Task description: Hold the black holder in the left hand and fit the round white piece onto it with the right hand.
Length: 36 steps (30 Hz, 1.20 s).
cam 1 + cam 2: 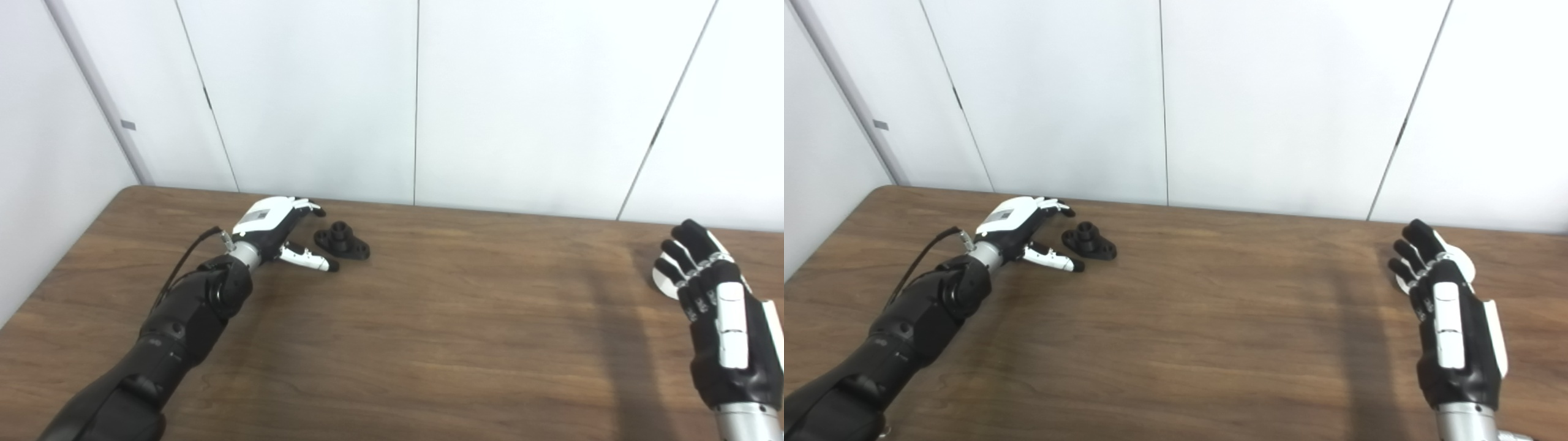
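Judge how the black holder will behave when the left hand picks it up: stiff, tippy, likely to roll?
The black holder looks like a rigid moulded part, so probably stiff. Its flat flange lies on the table, so unlikely to roll or tip. The open left hand may nudge it sideways on smooth wood.

Bright even light, soft shadows, slight blur, pale walls washed out

Black holder, white round piece seemingly plain, brown wood-grain table, black-and-white hands.
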Motion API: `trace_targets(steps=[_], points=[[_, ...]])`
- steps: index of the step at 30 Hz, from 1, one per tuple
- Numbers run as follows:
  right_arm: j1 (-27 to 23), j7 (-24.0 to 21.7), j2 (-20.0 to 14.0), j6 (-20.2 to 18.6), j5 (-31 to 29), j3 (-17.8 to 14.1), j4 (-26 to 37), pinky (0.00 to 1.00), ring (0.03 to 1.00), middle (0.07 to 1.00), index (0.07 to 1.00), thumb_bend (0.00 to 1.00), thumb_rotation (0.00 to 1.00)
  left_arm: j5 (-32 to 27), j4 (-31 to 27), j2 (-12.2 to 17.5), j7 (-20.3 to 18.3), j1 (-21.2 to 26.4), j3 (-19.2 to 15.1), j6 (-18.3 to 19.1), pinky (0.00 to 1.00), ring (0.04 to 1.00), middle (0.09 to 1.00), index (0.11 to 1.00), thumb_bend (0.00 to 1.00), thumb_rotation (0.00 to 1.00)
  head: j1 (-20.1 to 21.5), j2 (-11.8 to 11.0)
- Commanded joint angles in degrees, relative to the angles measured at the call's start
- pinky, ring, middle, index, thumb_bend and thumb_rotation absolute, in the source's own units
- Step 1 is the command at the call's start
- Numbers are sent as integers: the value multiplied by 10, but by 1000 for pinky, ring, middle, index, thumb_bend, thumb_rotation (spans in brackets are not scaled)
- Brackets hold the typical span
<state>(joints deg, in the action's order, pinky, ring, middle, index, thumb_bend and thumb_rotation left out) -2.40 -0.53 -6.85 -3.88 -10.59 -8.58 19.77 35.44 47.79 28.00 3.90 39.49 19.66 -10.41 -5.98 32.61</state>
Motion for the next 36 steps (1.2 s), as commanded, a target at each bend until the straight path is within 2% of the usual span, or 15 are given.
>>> trace_targets(steps=[1,6,12,18,21,29,33,36], points=[[-6,-4,1,30,-2,-1,19,841,873,884,851,309,874,1,10,-1,-1,22,5,-7,1000,974,931,818,1000,364,6,2],[-5,-3,2,30,0,0,21,845,871,880,849,339,870,-8,26,-8,-12,35,6,-19,1000,976,937,817,1000,371,9,3],[-3,-4,2,34,3,0,19,847,875,881,849,347,869,-14,36,-19,-20,44,12,-40,1000,978,942,806,1000,333,14,3],[-2,-1,4,35,10,0,21,834,866,878,846,357,862,-23,32,-30,-29,46,17,-44,1000,977,940,795,1000,306,16,3],[-1,-2,4,39,11,0,19,835,866,879,846,347,871,-24,31,-35,-32,46,19,-44,1000,975,940,790,1000,247,18,3],[0,1,4,40,15,-1,22,827,863,878,848,349,872,-24,24,-41,-33,45,23,-58,1000,974,934,781,1000,290,20,3],[-1,0,3,40,17,-1,21,834,869,882,851,354,877,-27,25,-43,-24,43,20,-69,1000,961,919,745,1000,259,19,4],[-1,1,3,42,17,-2,21,833,867,876,846,359,873,-22,36,-43,-1,44,21,-94,993,929,878,666,963,184,19,4]])
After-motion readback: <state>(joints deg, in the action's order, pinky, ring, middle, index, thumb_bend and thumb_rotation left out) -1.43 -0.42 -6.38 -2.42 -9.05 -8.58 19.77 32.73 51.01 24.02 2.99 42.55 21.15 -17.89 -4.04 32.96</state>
